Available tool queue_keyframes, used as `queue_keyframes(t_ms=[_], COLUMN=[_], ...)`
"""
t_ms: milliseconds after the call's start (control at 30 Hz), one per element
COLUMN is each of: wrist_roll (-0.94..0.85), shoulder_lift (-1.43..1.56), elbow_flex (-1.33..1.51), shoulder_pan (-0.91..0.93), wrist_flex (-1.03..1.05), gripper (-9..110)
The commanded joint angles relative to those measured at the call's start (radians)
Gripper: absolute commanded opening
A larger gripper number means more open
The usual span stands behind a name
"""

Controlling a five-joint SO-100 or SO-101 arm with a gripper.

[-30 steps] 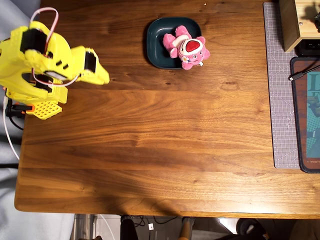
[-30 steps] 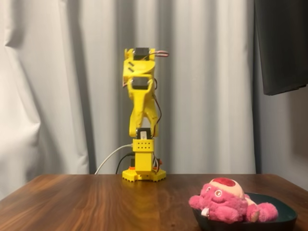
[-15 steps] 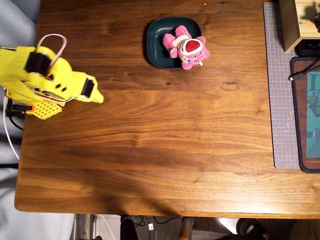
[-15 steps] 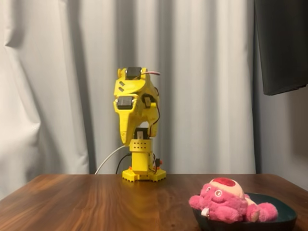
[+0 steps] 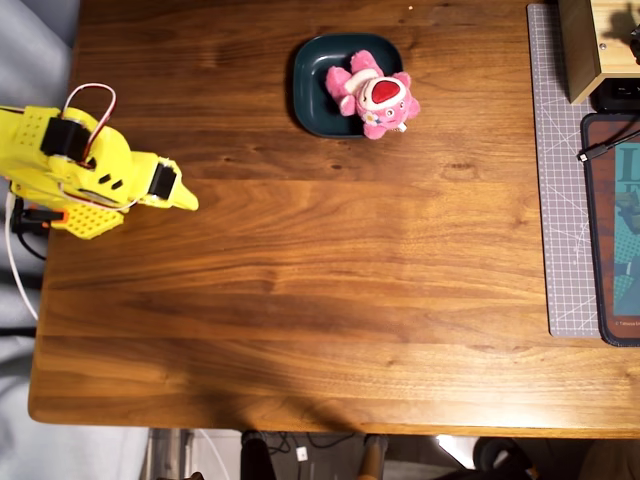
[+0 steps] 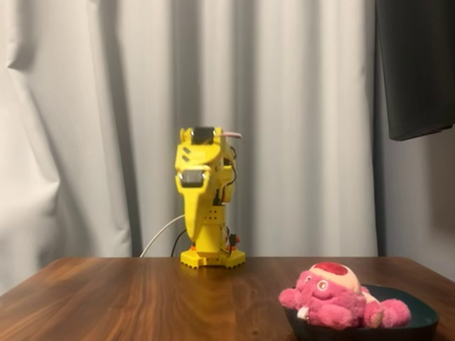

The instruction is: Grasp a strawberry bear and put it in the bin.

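Lying on the right-hand part of the dark teal, shallow, rounded-square bin point(image 5: 318, 92) in the overhead view, the small bright pink plush strawberry bear point(image 5: 373, 95) rests face up, its red nose patch uppermost. Its head and one limb reach past the bin's right rim onto the brown wooden desk point(image 5: 320, 300). In the fixed view the bear point(image 6: 334, 298) sits in the bin point(image 6: 419, 321) at lower right, facing the camera.

The yellow plastic arm point(image 5: 75, 170) is folded low over its base at the desk's left edge in the overhead view, well apart from bin and bear. The gripper point(image 5: 185, 198) points toward the desk's middle and holds nothing; its tip reads as a single closed point, the jaws together. In the fixed view the arm point(image 6: 205, 199) stands folded before a pale curtain point(image 6: 85, 128), and the gripper is too foreshortened there to confirm.

At the right edge of the overhead view lie a grey cutting mat point(image 5: 560, 170), a dark-bordered printed mat point(image 5: 612, 230) with a black cable point(image 5: 604, 148) across it, and a light wooden box point(image 5: 590, 45).
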Motion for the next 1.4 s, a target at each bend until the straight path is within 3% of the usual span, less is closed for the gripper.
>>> queue_keyframes(t_ms=[0,133,1367], wrist_roll=[0.006,0.008,0.003], shoulder_lift=[0.229,0.52,0.52], elbow_flex=[0.144,0.245,0.245], shoulder_pan=[0.054,0.106,0.107], wrist_flex=[-0.025,0.095,0.1], gripper=[0,0,0])
